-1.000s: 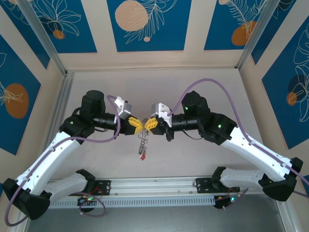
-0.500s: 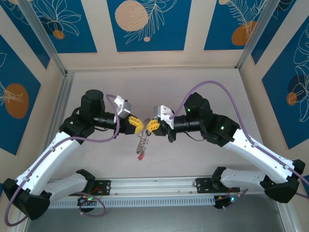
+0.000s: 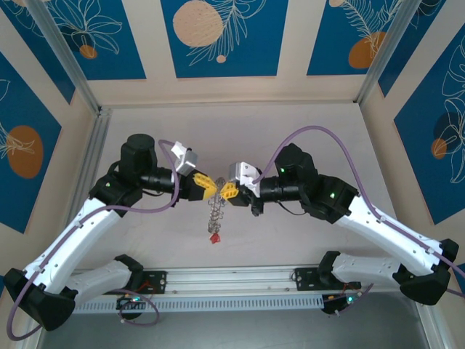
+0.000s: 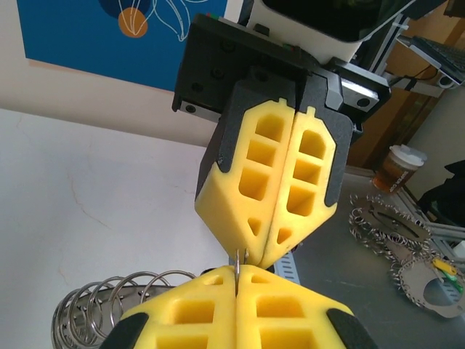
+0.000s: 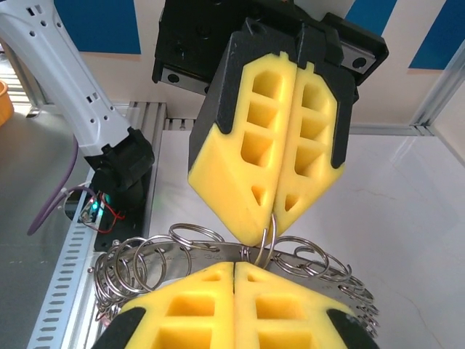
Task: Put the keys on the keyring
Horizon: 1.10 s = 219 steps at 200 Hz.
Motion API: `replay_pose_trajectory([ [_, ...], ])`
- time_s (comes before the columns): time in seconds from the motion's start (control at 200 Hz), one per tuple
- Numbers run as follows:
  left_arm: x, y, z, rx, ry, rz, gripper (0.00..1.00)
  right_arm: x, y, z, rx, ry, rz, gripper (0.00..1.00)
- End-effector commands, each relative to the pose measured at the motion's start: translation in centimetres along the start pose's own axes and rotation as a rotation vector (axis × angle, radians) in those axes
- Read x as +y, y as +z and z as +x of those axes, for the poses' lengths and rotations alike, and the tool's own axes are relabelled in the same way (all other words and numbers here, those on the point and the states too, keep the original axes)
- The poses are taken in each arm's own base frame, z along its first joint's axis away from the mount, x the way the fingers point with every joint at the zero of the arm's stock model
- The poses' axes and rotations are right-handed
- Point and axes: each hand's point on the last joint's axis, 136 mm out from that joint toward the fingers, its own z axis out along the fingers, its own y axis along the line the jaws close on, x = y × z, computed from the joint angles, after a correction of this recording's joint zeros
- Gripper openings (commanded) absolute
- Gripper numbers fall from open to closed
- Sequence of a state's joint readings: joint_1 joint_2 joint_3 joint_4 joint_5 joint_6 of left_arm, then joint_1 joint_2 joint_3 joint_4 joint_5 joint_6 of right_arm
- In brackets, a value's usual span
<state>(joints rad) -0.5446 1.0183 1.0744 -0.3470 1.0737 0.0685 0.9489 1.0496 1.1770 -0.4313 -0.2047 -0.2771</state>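
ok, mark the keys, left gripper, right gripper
keys [image 3: 216, 213]: top external view, middle of the hanging silvery bunch.
left gripper [image 3: 211, 192]: top external view, between its yellow fingertips.
right gripper [image 3: 223, 193]: top external view, between its yellow fingertips.

walls [image 3: 296, 43]: cream, blue panels [image 3: 221, 36] with orange discs and white leaf outlines at 9, 12, 3 o'clock | table [image 3: 218, 123]: pale, matte | frame posts [image 3: 65, 62]: aluminium, 10 and 2 o'clock | rail [image 3: 232, 280]: slotted aluminium, 6 o'clock | light: even

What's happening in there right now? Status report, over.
Left fingers and right fingers shut, tip to tip, pinching the keys. Bunch dangles below them. Nothing seen in the way.
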Motion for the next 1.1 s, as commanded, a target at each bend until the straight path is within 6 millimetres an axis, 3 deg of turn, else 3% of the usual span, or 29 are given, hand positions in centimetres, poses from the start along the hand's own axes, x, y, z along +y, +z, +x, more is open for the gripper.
replay_pose_trajectory([
  [0.0,-1.1,-0.6,-3.1,-0.072,0.110,0.017,0.00,0.9,-0.4,0.7,0.006,0.021,-0.019,0.17],
  [0.17,-1.4,-0.8,-3.6,-0.088,0.129,0.023,0.00,0.8,-0.9,0.4,-0.013,0.039,-0.011,0.32],
  [0.305,-1.5,-0.9,-3.6,-0.092,0.147,0.016,0.00,0.4,-1.9,-1.1,-0.072,0.061,0.007,0.39],
  [0.655,-1.9,-1.0,-3.6,-0.124,0.186,0.013,0.00,-1.9,-3.7,-4.8,-0.212,0.142,0.030,0.39],
  [0.84,-2.1,-1.2,-3.6,-0.133,0.210,0.003,0.00,-0.2,-3.7,-6.3,-0.275,0.111,-0.095,0.40],
  [1.09,-2.3,-1.2,-3.6,-0.150,0.226,0.015,0.00,0.3,-2.9,-6.2,-0.246,0.129,-0.139,0.39],
])
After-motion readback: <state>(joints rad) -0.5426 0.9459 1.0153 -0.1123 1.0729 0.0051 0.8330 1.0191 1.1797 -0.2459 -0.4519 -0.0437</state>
